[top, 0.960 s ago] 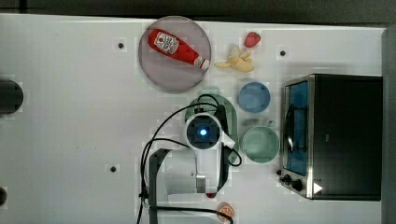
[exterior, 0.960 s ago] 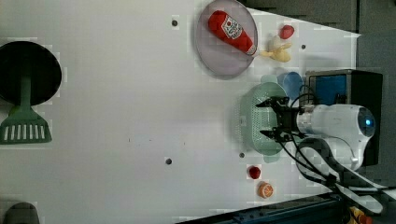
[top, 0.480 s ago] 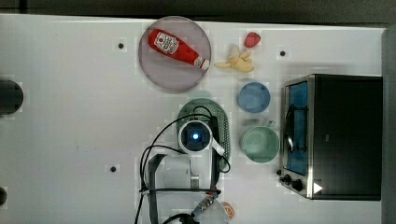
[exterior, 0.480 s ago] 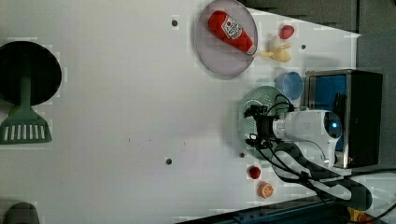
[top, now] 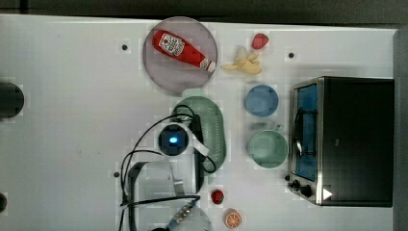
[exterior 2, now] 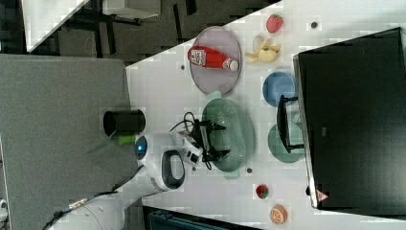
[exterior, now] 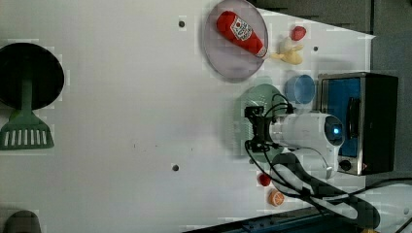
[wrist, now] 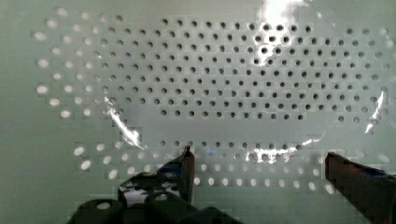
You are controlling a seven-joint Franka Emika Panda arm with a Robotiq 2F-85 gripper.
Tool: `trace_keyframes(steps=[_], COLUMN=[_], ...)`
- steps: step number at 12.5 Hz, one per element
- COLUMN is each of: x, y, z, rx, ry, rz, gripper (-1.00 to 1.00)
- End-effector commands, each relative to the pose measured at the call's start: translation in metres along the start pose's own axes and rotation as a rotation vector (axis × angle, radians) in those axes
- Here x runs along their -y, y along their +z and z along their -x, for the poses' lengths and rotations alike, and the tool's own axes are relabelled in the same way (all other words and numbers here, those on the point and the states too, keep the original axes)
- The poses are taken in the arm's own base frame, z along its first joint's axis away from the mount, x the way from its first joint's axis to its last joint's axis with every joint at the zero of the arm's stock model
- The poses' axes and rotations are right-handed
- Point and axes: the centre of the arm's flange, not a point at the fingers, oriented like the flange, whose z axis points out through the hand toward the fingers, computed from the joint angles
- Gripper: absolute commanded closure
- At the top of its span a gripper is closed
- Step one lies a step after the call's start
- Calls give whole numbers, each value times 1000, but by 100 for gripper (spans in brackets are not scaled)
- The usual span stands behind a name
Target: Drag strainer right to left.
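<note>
Spreading across every outside view is the white table (top: 72, 120), and on it, at the top view's right, sits the black toaster oven (top: 356, 139) with its glass door facing the other items. Next in size is the arm, whose white wrist with a blue light hangs over the strainer (top: 214, 127), a pale sage-green oval basket lying just left of the mug and bowl in the top view and just below the grey plate (top: 163, 72). The gripper (wrist: 259, 163) points down into the basket with its fingers spread wide and nothing between them; in the wrist view the two dark fingertips (wrist: 187, 161) stand against the perforated floor, though whether they touch it is hard to say. The plate carries a red ketchup bottle (top: 182, 49). A green mug (top: 267, 148) stands beside the oven, a blue bowl (top: 261, 100) just above it in the top view. A banana (top: 245, 65) and strawberry (top: 260, 41) lie near the plate; an orange slice (top: 233, 219) sits by the arm's base.
</note>
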Motion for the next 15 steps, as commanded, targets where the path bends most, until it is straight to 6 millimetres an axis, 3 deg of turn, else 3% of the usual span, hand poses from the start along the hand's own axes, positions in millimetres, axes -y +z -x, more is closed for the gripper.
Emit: trace_keyframes(steps=[1,8,15], x=[4,19,38], y=[-4,-4,-5], z=[33,125,202], rx=[2,25,39], ry=[111,117,127], rz=[-6,14,24], gripper=[-100,-100,-100])
